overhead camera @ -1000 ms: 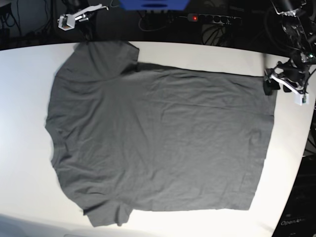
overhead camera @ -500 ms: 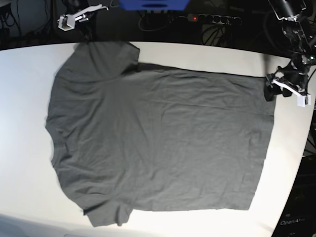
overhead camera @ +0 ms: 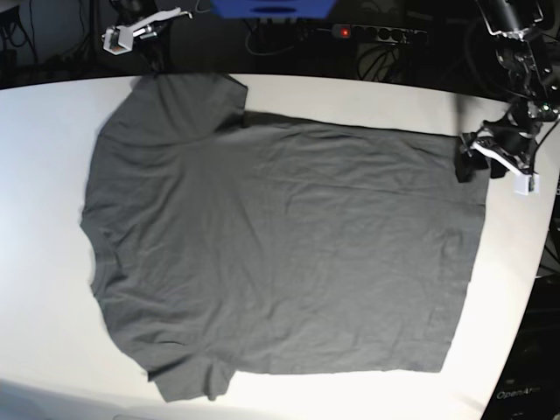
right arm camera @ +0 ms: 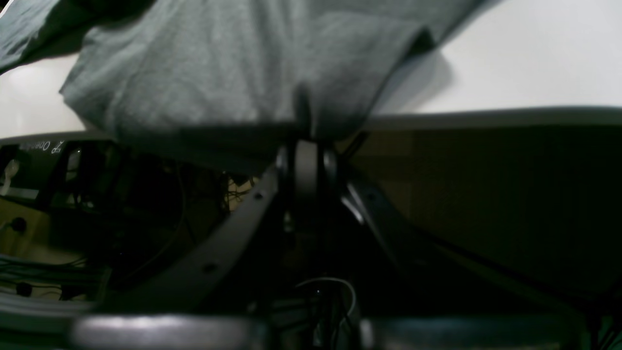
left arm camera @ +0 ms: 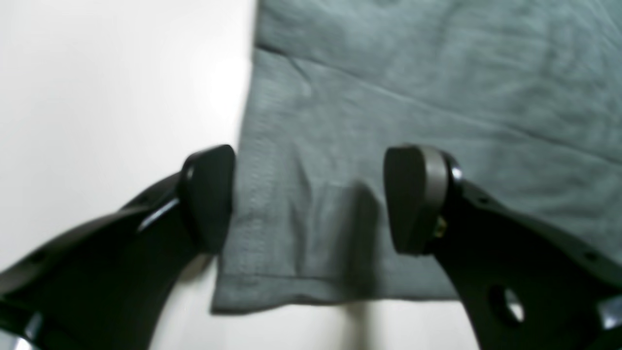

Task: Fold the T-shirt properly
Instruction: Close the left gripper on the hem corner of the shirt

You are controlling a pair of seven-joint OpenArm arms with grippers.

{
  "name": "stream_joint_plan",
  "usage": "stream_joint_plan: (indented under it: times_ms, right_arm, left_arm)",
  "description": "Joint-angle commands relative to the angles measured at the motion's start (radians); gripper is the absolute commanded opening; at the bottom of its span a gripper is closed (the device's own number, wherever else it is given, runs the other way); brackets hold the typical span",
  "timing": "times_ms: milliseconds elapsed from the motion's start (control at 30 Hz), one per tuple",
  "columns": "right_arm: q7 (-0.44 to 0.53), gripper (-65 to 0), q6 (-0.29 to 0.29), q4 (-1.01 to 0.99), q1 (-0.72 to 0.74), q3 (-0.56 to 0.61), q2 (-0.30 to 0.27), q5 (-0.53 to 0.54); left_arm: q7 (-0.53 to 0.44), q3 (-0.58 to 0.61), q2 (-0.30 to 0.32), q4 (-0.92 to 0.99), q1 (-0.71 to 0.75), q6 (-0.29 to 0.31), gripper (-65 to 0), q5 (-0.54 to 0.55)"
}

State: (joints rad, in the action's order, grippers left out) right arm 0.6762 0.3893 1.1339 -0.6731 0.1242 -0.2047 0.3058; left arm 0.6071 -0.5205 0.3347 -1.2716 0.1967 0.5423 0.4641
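Note:
The dark grey T-shirt (overhead camera: 280, 245) lies spread flat on the white table (overhead camera: 44, 219), collar side at the left and hem at the right. My left gripper (overhead camera: 471, 155) is low over the far hem corner. In the left wrist view it (left arm camera: 311, 199) stands open, one finger on the bare table side of the hem and the other above the T-shirt (left arm camera: 413, 73). My right gripper (right arm camera: 305, 141) is shut, just off the table's far edge by the sleeve (right arm camera: 218, 63). I cannot tell whether it touches the cloth.
A power strip (overhead camera: 376, 33) with a red light and tangled cables lie behind the table. A blue object (overhead camera: 271, 7) sits at the top middle. The table's curved edge (overhead camera: 534, 289) runs close to the hem on the right.
My left gripper has moved left toward the hem corner and now overlaps it. The T-shirt and the right arm have not moved.

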Motion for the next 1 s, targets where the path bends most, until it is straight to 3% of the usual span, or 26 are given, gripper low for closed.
stream_joint_plan:
  times_ms: [0,433,667,900,967]
  right_arm:
    - [0.026,-64.3,0.003,0.01,-0.007,-0.004,-0.009,0.008]
    - [0.026,-64.3,0.003,0.01,0.003,-0.002,-0.009,0.008]
    - [0.026,-64.3,0.003,0.01,0.005,-0.002,-0.009,0.008]
    - [0.026,-64.3,0.003,0.01,0.005,-0.002,-0.009,0.008]
    - [0.026,-64.3,0.003,0.01,0.005,-0.001,-0.009,0.008]
  left_arm:
    - [0.17,0.018,-0.012,0.016,0.028,-0.009,-18.6,-0.054]
    - [0.282,0.018,0.047,0.019,0.059,-0.006,-18.7,-0.054]
    - [0.359,0.01,0.051,0.027,0.06,0.123,-18.8,-0.106]
    - [0.365,0.009,0.025,0.028,0.059,0.126,-19.6,-0.195]
    - [0.365,0.009,0.022,0.028,0.059,0.126,-25.8,-0.195]
